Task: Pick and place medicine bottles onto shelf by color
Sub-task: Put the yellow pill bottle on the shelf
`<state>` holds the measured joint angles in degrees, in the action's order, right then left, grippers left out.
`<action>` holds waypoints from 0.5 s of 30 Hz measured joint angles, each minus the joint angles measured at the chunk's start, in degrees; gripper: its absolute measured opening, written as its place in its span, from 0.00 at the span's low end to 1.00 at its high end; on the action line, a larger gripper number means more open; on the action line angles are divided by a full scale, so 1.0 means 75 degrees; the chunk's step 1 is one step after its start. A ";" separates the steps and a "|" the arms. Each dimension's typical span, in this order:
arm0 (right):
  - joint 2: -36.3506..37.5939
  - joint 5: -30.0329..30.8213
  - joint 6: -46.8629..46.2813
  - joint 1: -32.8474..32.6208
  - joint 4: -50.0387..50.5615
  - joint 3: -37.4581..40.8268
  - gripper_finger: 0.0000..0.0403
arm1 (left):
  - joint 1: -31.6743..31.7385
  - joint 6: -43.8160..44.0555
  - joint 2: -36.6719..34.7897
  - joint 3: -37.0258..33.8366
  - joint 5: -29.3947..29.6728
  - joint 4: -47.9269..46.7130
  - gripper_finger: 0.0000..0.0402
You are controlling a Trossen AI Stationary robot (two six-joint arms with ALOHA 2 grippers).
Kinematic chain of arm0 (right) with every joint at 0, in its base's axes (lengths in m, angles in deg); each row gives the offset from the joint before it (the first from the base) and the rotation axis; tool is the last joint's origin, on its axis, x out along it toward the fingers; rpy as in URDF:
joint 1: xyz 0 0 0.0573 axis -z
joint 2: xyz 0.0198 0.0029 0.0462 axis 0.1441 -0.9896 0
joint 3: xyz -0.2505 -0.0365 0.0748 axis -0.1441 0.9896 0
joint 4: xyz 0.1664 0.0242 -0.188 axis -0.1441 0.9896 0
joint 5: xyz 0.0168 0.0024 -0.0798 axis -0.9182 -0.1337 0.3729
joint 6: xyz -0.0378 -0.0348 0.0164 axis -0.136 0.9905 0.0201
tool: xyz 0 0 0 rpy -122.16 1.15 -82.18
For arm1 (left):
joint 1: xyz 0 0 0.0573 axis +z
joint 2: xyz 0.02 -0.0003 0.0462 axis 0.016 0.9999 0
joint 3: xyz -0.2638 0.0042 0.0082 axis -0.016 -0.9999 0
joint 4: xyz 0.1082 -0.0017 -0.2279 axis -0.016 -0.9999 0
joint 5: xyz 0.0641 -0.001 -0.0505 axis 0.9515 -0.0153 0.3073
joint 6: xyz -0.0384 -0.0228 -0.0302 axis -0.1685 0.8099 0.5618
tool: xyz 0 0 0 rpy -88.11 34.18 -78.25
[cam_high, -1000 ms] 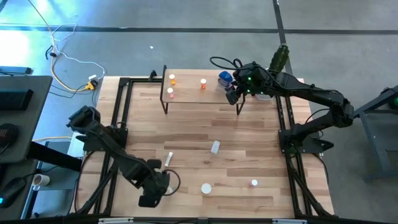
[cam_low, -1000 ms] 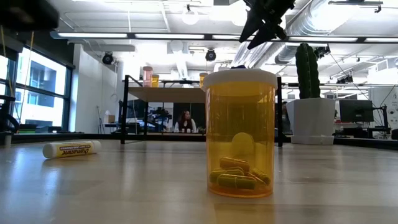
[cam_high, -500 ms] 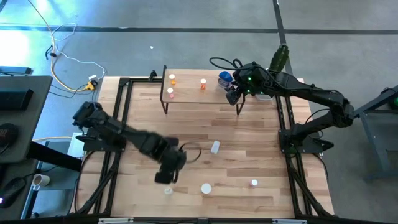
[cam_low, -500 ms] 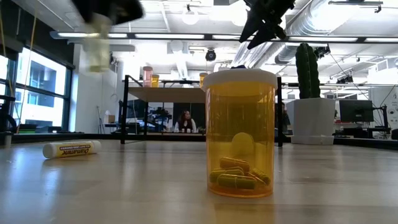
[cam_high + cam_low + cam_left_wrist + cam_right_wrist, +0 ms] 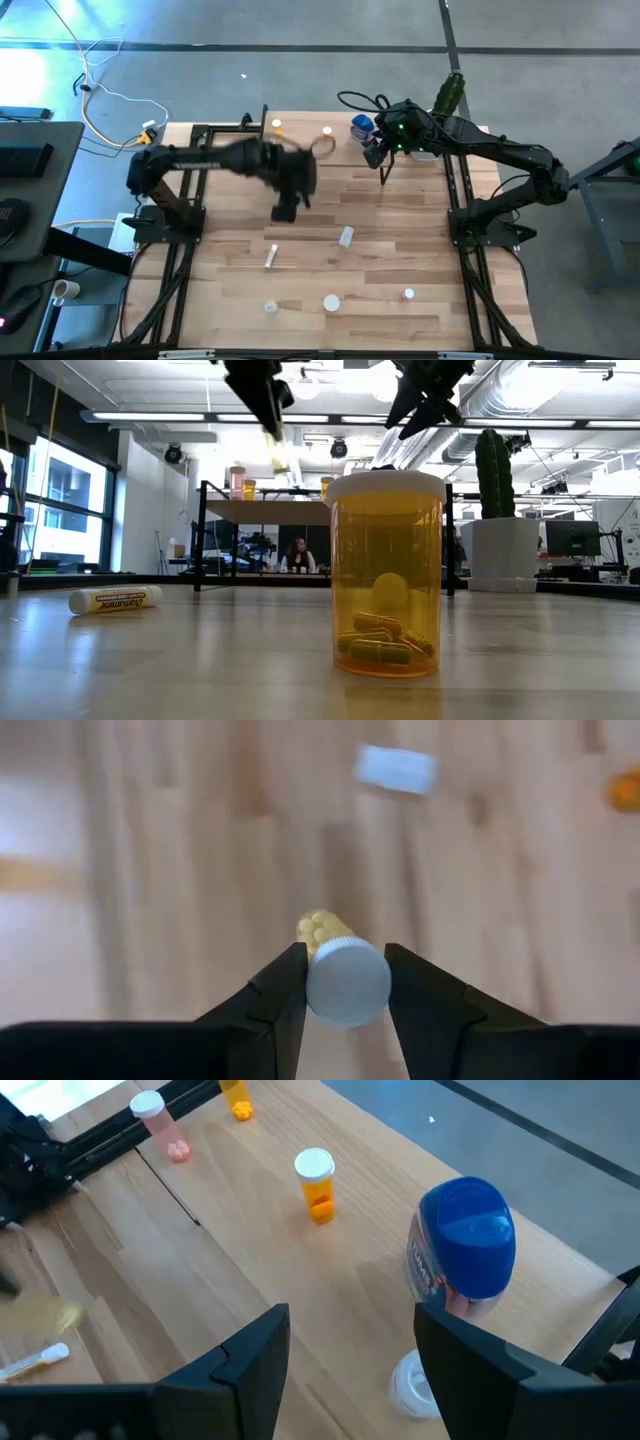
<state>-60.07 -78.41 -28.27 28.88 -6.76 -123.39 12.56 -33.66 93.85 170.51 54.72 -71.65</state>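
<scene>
Left pincer (image 5: 345,982): clamped on a white-capped vial (image 5: 340,975), carried above the table (image 5: 400,230).
Shelf (image 5: 310,150): just ahead, orange bottles (image 5: 316,1183) standing there.
Right pincer (image 5: 350,1342): fingers apart, over shelf's end, blue bottle (image 5: 462,1250) beside.
Advice: match colour; set down upright, clear of neighbours.

Shelf (image 5: 320,150) at the table's (image 5: 380,240) far edge, bottles (image 5: 315,1180) standing on it, other bottles (image 5: 345,237) scattered on the table's near half

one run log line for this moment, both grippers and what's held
left gripper: shut on vial, in the air near shelf | right gripper: open, empty, over shelf by blue bottle | shelf: orange bottle, blue bottle
</scene>
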 joint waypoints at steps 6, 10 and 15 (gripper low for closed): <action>0.0001 0.0008 -0.0140 0.0000 0.0054 0.0000 0.51 | 0.1589 -0.1218 0.0000 0.0819 0.0327 -0.0124 0.29; 0.0000 0.0125 -0.0348 0.0000 0.0074 0.0000 0.51 | 0.2552 -0.1725 -0.0003 0.1408 0.0729 -0.0054 0.29; 0.0000 0.0152 -0.0359 0.0000 0.0072 0.0000 0.51 | 0.3617 -0.1883 -0.0003 0.1920 0.0953 0.0465 0.29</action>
<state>-60.07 -77.27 -30.96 28.88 -6.22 -123.39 39.69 -47.79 93.83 184.91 61.87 -68.16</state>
